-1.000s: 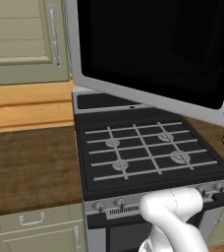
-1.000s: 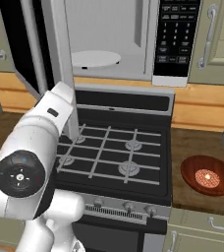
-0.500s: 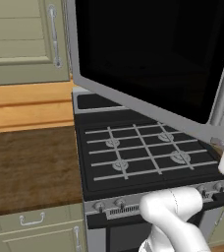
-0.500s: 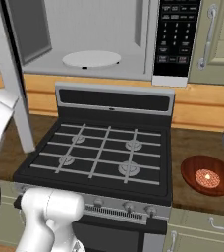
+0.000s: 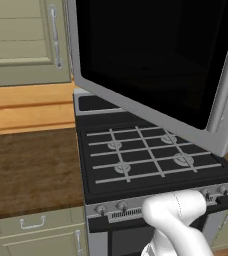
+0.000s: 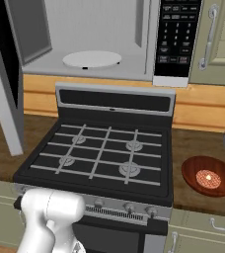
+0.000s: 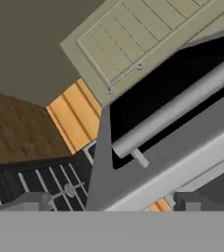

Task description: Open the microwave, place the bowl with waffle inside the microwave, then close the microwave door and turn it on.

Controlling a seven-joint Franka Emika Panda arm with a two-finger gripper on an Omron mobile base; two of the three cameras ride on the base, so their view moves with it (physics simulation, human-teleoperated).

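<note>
Wood bench (image 6: 198,148) right of stove (image 6: 99,158) carries the bowl (image 6: 209,176), waffle inside. Microwave door (image 5: 151,60) swung wide open, handle (image 7: 178,106) close ahead of claw (image 7: 109,203); claw opening can't tell, tips barely visible. Microwave (image 6: 104,39) cavity behind, turntable (image 6: 92,58) bare.

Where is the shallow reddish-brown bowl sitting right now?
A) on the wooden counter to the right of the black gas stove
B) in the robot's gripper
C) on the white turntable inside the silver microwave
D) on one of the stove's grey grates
A: in the right base view the shallow reddish-brown bowl rests on the wooden counter right of the black gas stove, while the white turntable holds nothing.
</note>
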